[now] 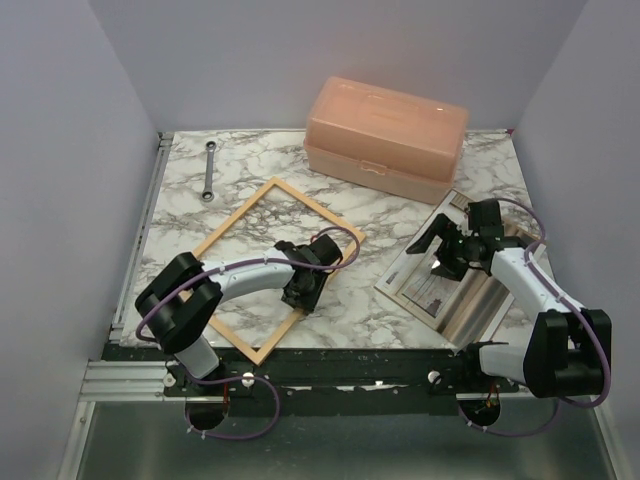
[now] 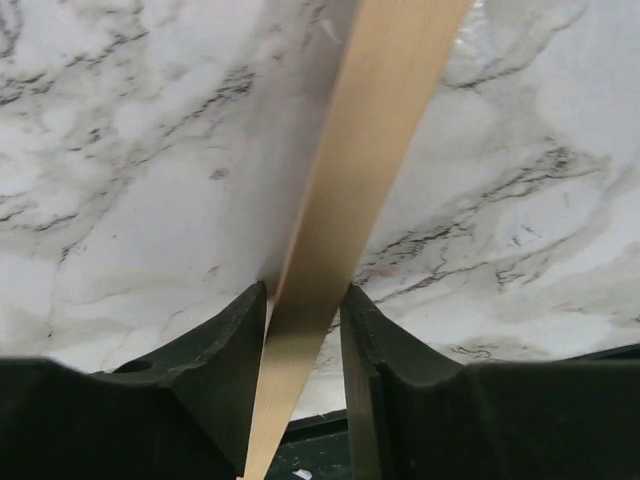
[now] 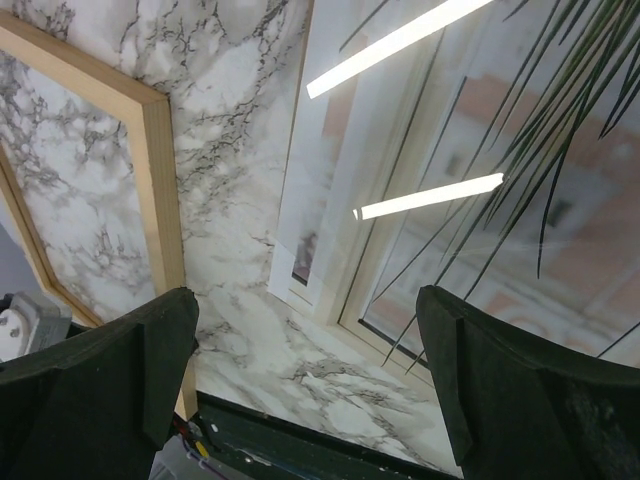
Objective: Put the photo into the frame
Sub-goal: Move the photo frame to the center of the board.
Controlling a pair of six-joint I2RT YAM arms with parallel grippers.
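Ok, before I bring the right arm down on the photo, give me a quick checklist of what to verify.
1. Left claw gripping the frame moulding: ok, the moulding fills the gap between its fingers.
2. Right claw open: ok, spread wide.
3. Right claw above the photo: ok, over its edge nearest the frame.
4. Photo and frame apart: ok, marble table shows between them.
5. Nothing lying on the photo: cannot tell; light strips glare off it.
6. Peach box out of the way: ok, at the far edge.

I get bright, even overhead light with soft shadows. Two hard strip-light glare bars cross the glossy photo (image 3: 520, 270) — left of it, the frame (image 2: 345, 230) looks soft close to the lens.
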